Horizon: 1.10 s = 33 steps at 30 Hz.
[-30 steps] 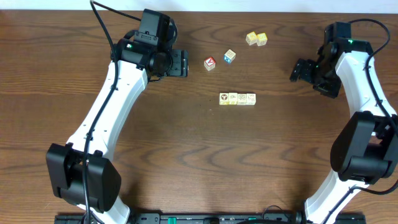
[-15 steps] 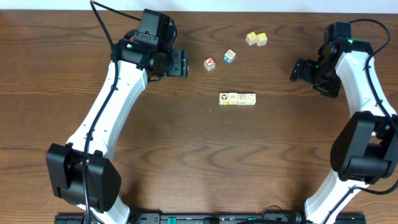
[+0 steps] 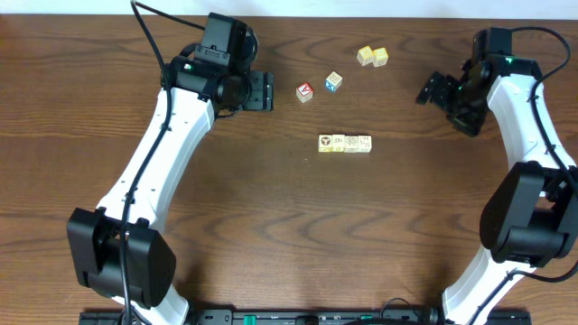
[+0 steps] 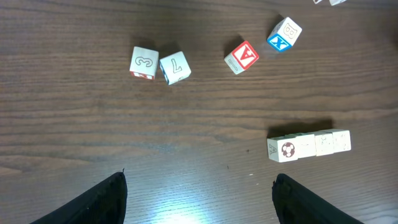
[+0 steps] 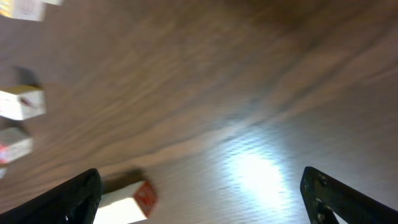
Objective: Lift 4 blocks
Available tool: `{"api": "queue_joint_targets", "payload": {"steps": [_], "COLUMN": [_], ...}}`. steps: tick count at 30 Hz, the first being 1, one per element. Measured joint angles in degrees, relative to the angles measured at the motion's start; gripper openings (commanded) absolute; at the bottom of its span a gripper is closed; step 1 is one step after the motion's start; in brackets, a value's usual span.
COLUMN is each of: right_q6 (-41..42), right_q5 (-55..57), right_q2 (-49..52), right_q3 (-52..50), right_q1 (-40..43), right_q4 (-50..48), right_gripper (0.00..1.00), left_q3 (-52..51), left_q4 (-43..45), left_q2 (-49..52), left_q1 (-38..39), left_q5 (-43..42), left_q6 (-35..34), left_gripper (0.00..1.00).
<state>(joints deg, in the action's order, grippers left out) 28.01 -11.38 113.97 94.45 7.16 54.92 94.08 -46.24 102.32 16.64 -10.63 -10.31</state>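
Risk — left gripper [image 3: 268,91] and right gripper [image 3: 426,90] both gape empty; an off-centre end squeeze could buckle the 4 blocks [image 3: 345,143].

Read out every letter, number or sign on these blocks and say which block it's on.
"3": white cube, far left in the left wrist view.
"7": neighbouring cube beside it.
"A", or an inverted "V": red-faced cube.
"X": blue-faced cube; its top mark, "8" or "B", is unclear.
Football picture: end cube of the row of four blocks; the others too faint.
Yellow cubes: too small to read.
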Motion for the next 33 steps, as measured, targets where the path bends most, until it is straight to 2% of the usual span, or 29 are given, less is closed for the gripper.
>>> {"api": "queue_joint_targets", "payload": {"steps": [3, 8, 11, 14, 16, 18, 22, 24, 25, 26, 28, 29, 30, 33], "right_q6": [0.96, -0.09, -0.96, -1.55, -2.1, -2.91, -4.74, -5.25, -5.29, -5.22, -5.4, -5.79, -6.14, -6.99], "right_q5": [-3.04, -4.92, -4.57, -3.67, -2.14, -0.46, 1.73, 2.23, 2.4, 2.49, 3.02, 3.26, 3.52, 3.93], "right_q2": [0.0, 0.0, 0.0, 0.0, 0.0, 0.0, 0.0, 0.0, 0.0, 0.0, 0.0, 0.0, 0.0, 0.0], "right_q3": [0.0, 0.0, 0.0, 0.0, 0.0, 0.0, 0.0, 0.0, 0.0, 0.0, 0.0, 0.0, 0.0, -0.02], "right_q1": [-0.2, -2.6, -4.39, -5.27, -5.31, -5.16, -4.33, -3.06, -2.29, -1.27, 0.87, 1.84, 2.86, 4.39], "right_q4": [-1.73, -3.45, -3.15, -2.21, -1.42, -0.83, 0.61, 0.98, 1.05, 1.07, 1.16, 1.18, 1.22, 1.42], "right_gripper": [0.99, 0.99, 0.98, 0.98, 0.86, 0.81, 0.54, 0.43, 0.44, 0.52, 0.52, 0.49, 0.38, 0.04], "left_q3": [0.0, 0.0, 0.0, 0.0, 0.0, 0.0, 0.0, 0.0, 0.0, 0.0, 0.0, 0.0, 0.0, 0.0], "left_q4": [0.92, 3.02, 3.02, 3.02, 2.8, 1.49, -1.64, -3.21, -3.74, -4.13, -4.48, -4.52, -4.55, -4.52], "left_q2": [0.0, 0.0, 0.0, 0.0, 0.0, 0.0, 0.0, 0.0, 0.0, 0.0, 0.0, 0.0, 0.0, 0.0], "left_q1": [0.0, 0.0, 0.0, 0.0, -0.26, -1.07, -5.75, -9.05, -10.51, -12.37, -14.78, -15.61, -16.2, -16.63], "left_q5": [-1.42, -8.76, -11.45, -12.15, -11.02, -8.46, -4.31, -3.28, -2.93, -2.82, -2.99, -3.23, -3.45, -4.09], "left_q6": [-1.49, -2.93, -3.43, -3.52, -4.94, -7.98, -13.27, -14.71, -15.26, -15.72, -16.57, -16.74, -16.94, -17.16], "left_gripper": [0.74, 0.76, 0.47, 0.38, 0.34, 0.33, 0.25, 0.25, 0.25, 0.25, 0.25, 0.22, 0.19, 0.19]}}
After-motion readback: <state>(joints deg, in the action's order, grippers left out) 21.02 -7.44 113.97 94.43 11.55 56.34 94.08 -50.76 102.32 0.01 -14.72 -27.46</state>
